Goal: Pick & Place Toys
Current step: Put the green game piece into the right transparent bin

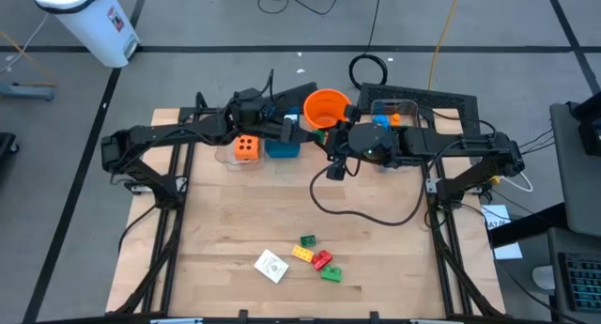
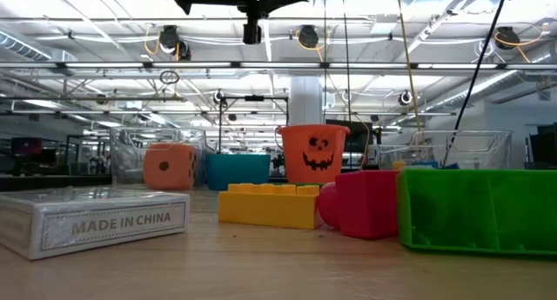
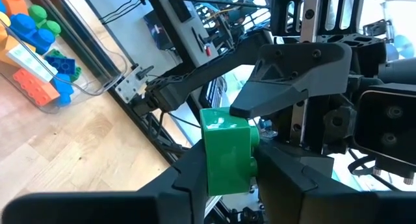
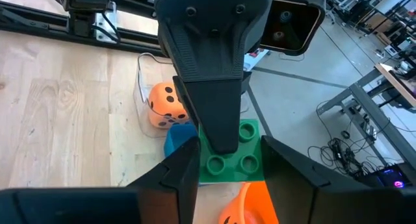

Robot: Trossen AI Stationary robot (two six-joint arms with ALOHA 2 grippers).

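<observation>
Handing off a green brick (image 3: 227, 149) mid-air over the table, on the near side of the bucket (image 1: 326, 106): left gripper (image 3: 224, 178) pinching it, right gripper (image 4: 227, 162) clamped too. Best to confirm right's hold before loosening left.

The desk (image 1: 376, 258) is pale wood with a matt, visibly grained surface. The green brick (image 3: 226, 149) between the claws is glossy moulded plastic (light glints on its top face), as are the yellow brick (image 2: 268, 204) and red brick (image 2: 365, 203). The orange die (image 4: 166, 105) looks smooth plastic. The bucket (image 2: 312, 153) is shiny orange plastic. The card box (image 2: 96, 217) wears clear glossy wrap.
</observation>
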